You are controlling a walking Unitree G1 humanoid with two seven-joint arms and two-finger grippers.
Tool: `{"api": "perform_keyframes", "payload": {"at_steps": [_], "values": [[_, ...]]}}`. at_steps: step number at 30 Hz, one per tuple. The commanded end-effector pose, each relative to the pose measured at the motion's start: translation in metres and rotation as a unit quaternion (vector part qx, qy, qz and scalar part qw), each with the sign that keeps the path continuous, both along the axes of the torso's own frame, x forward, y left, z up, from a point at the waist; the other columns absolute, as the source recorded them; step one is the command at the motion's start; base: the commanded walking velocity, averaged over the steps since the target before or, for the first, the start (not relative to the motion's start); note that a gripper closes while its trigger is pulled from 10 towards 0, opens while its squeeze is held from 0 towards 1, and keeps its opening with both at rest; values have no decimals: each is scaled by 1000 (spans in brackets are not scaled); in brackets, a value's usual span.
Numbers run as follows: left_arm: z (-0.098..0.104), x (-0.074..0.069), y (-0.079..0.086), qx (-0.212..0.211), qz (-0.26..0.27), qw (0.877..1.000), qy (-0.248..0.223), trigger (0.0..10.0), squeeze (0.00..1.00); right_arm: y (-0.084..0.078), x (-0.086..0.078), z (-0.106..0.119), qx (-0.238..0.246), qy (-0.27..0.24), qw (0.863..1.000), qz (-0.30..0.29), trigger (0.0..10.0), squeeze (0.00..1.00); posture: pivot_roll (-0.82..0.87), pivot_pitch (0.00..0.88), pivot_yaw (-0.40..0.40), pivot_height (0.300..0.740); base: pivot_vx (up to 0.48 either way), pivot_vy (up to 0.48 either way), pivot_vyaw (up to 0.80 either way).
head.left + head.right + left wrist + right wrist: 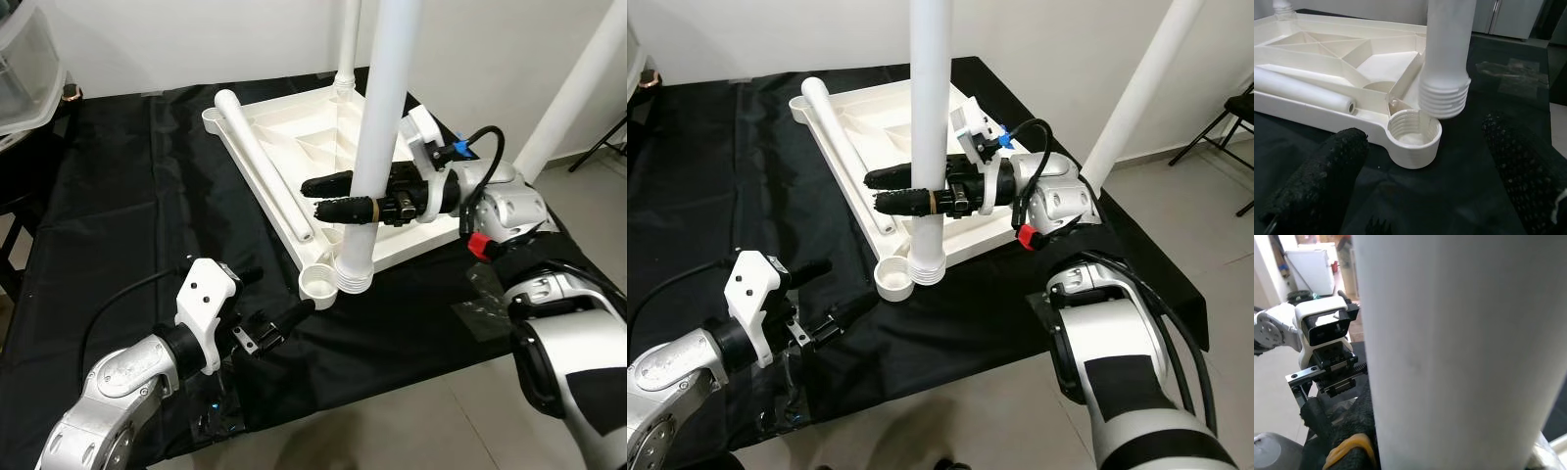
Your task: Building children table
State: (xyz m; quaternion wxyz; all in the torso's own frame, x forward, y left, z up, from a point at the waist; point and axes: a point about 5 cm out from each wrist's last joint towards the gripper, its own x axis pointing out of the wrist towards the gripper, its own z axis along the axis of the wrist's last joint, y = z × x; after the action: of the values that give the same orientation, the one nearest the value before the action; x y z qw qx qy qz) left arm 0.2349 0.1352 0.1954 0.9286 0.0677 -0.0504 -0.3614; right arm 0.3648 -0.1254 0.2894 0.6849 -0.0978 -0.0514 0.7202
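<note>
Now right pincer (331, 196) clamps upright leg (377, 147), threaded end beside corner socket (317, 285); left pincer (257, 307) spread nearby.

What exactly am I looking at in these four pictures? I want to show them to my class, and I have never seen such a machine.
A humanoid robot is putting together a child's table. Two pictures come from its head, looking down; the other two come from cameras on its wrists. On a black cloth lies the white tabletop, upside down, with a loose leg resting on it. The right gripper is shut around another white leg, held upright with its threaded end just beside the empty corner socket, not yet in it. The left gripper waits open, close to that socket.
</note>
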Motion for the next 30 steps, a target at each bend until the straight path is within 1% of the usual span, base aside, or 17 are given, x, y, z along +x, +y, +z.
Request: {"api": "perform_keyframes", "payload": {"at_steps": [1, 3, 5, 10, 16, 21, 23, 26, 28, 30], "values": [[1, -4, -3, 4, -4, 1000, -4, 10000, 0, 6, -1, 2, -13, -20, 1000, 16, 10000, 0, 113, 199, -63, 740, 0, 0, 0], [2, -4, -3, 4, -2, 1000, -5, 10000, 0, 6, -1, 2, -15, -25, 999, 17, 10000, 0, 113, 199, -63, 740, 0, 0, 0], [4, -3, -4, 2, -1, 1000, -9, 10000, 0, 10, 3, 5, -4, -41, 999, -3, 10000, 0, 115, 194, -69, 740, 0, 0, 0], [6, -3, -4, 1, 1, 1000, -13, 10000, 0, 12, 6, 9, 9, -47, 999, -17, 10000, 0, 114, 191, -70, 740, 0, 0, 0], [10, 1, -2, 0, 7, 1000, -18, 10000, 0, 13, 6, 13, 23, -48, 999, -9, 10000, 0, 114, 196, -75, 740, 0, 0, 0], [10, 1, -1, 1, 8, 1000, -19, 10000, 0, 14, 5, 13, 37, -44, 998, 3, 10000, 0, 118, 200, -75, 740, 0, 0, 0], [12, 1, 0, 5, 10, 1000, -24, 10000, 0, 18, 3, 14, 58, -41, 997, 19, 10000, 0, 122, 206, -74, 740, 0, 0, 0], [14, 2, 0, 4, 11, 1000, -26, 10000, 0, 20, 3, 14, 66, -39, 997, 22, 10000, 0, 124, 211, -74, 740, 0, 0, 0], [17, 2, 0, 2, 14, 999, -30, 10000, 0, 25, 4, 12, 74, -38, 996, 21, 10000, 0, 128, 215, -76, 740, 0, 0, 0], [17, 2, 0, 1, 15, 999, -31, 10000, 0, 27, 4, 10, 77, -35, 996, 20, 10000, 0, 128, 215, -76, 740, 0, 0, 0]]}}
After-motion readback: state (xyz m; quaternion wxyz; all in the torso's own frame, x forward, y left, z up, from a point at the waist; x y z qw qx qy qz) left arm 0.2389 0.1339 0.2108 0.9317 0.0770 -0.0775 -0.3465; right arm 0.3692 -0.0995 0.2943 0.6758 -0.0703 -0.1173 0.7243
